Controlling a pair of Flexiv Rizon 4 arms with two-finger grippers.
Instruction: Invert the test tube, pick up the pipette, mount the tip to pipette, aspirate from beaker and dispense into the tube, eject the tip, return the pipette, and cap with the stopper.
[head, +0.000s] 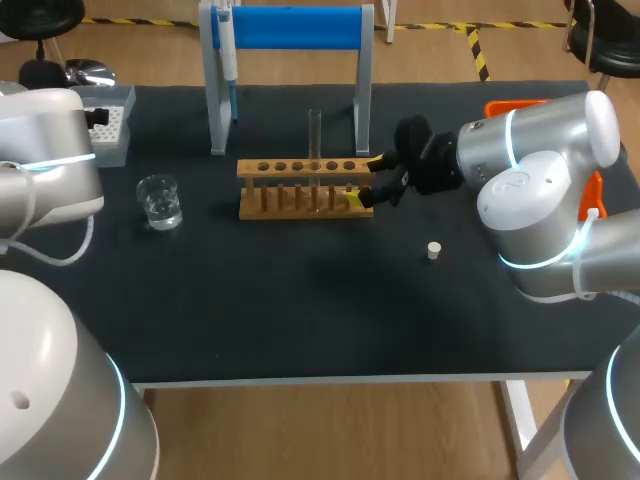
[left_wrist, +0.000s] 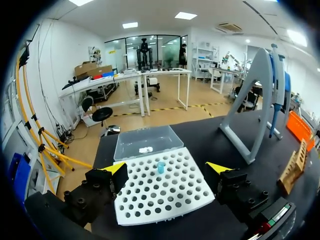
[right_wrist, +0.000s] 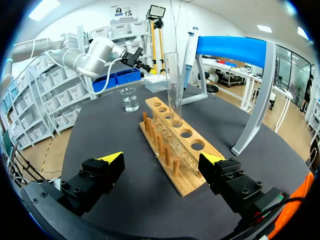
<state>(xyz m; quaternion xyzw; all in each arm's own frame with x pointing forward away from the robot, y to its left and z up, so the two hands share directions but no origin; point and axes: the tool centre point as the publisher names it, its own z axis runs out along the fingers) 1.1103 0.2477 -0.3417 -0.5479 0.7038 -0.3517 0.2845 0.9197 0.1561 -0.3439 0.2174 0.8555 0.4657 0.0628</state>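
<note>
No words, numbers or signs can be read on the table (head: 300, 300) or on any of the things that stand on it

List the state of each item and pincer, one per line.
Test tube, upright in rack, uncapped.
Beaker, upright, holding clear liquid.
Pipette, hanging on stand.
Stopper, loose on table.
Tip box, lid open, one tip inside.
Left pincer, open.
Right pincer, open.
</note>
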